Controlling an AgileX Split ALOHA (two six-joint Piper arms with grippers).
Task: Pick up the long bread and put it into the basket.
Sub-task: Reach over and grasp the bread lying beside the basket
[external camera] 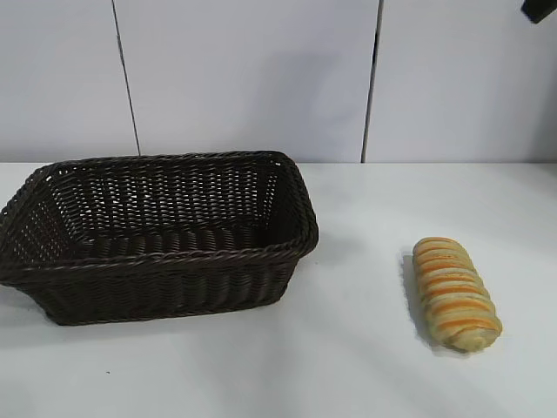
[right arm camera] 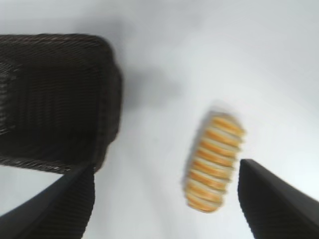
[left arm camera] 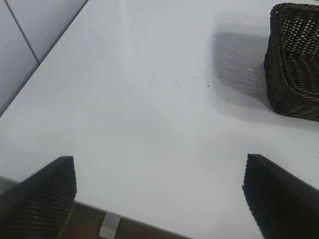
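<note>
Meanwhile, long bread (external camera: 455,293) on table (external camera: 348,348) beside basket (external camera: 157,235), right gripper (right arm camera: 164,199) fingers wide, seemingly above it, left gripper (left arm camera: 159,194) fingers wide.

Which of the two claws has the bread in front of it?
The right gripper: its open fingers frame the long bread on the table. The left gripper faces bare table and a corner of the basket.

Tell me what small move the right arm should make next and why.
Probably lower the right gripper toward the long bread and centre it there. Its fingers stand open with nothing held, the bread lies on the white table right of the basket, and the gripper is above it, off to one side. The left gripper sits idle, open.
</note>
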